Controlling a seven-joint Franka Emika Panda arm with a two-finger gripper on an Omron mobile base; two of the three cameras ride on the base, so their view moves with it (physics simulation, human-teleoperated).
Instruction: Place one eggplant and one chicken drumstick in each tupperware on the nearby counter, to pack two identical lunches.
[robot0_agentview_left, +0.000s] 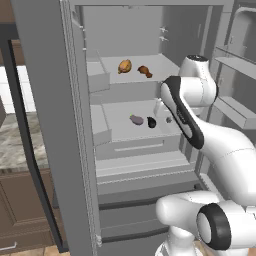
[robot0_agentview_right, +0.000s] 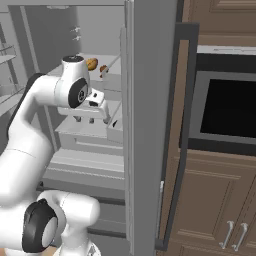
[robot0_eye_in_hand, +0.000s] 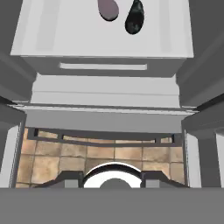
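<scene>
Fingers on my gripper (robot0_agentview_right: 91, 106) open, holding nothing; mauve eggplant (robot0_agentview_left: 136, 120) & black eggplant (robot0_agentview_left: 151, 122) side by side on fridge shelf (robot0_agentview_left: 120, 131).

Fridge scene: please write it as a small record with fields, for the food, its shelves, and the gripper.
upper shelf: golden-orange drumstick and reddish-brown drumstick, lying apart
lower shelf: pale purple eggplant and near-black eggplant, side by side
fridge door: open
gripper: open, holding nothing, in front of the lower shelf
food packed: none yet
floor: tan tiles below the fridge
</scene>
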